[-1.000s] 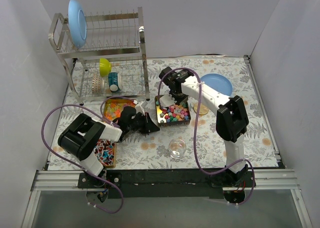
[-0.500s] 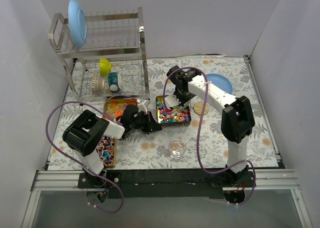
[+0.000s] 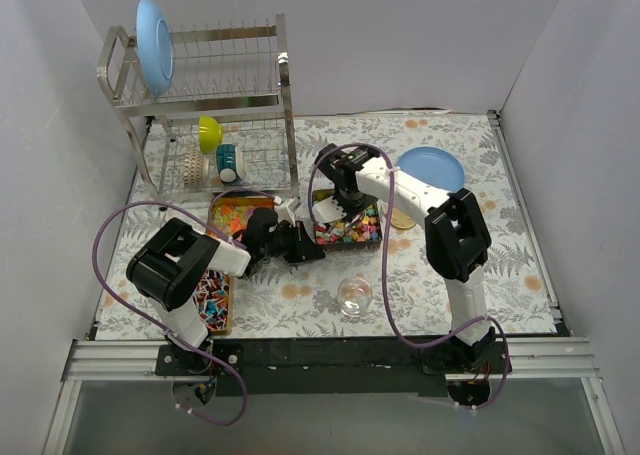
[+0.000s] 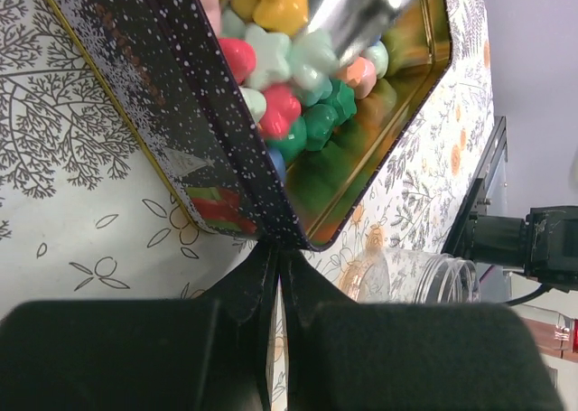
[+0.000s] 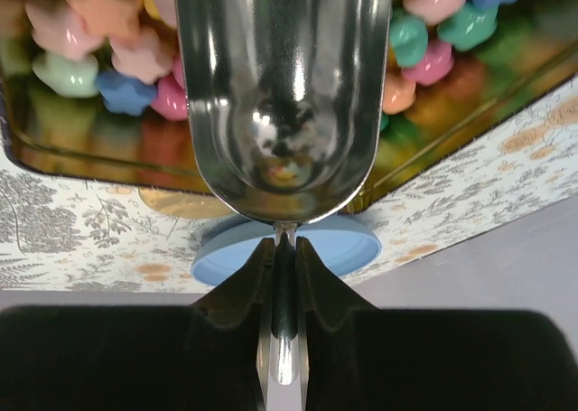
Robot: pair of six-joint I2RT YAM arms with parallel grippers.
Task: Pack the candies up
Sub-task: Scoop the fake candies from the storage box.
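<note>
The candies (image 3: 352, 226) are small lumps in mixed colours that fill a dark tin (image 3: 371, 242) at mid-table. My left gripper (image 3: 307, 248) is shut on the tin's near left corner; the left wrist view shows its jaws (image 4: 275, 251) pinching the rim, with candies (image 4: 291, 102) inside. My right gripper (image 3: 340, 193) is shut on the handle of a metal scoop (image 5: 282, 95), whose bowl lies low in the tin among the candies (image 5: 99, 32). The scoop's bowl looks empty. The right wrist view shows the jaws (image 5: 284, 248) closed on the thin handle.
A clear glass jar (image 3: 354, 295) stands in front of the tin and also shows in the left wrist view (image 4: 417, 277). A gold lid (image 3: 404, 218) and a blue plate (image 3: 432, 165) lie right of it. A second tin of orange sweets (image 3: 233, 213), a third tin (image 3: 213, 302) and a dish rack (image 3: 210, 105) are at left.
My right gripper has swung the scoop back to the left across the tin and lower into the candies. My left gripper has kept its hold on the tin's corner.
</note>
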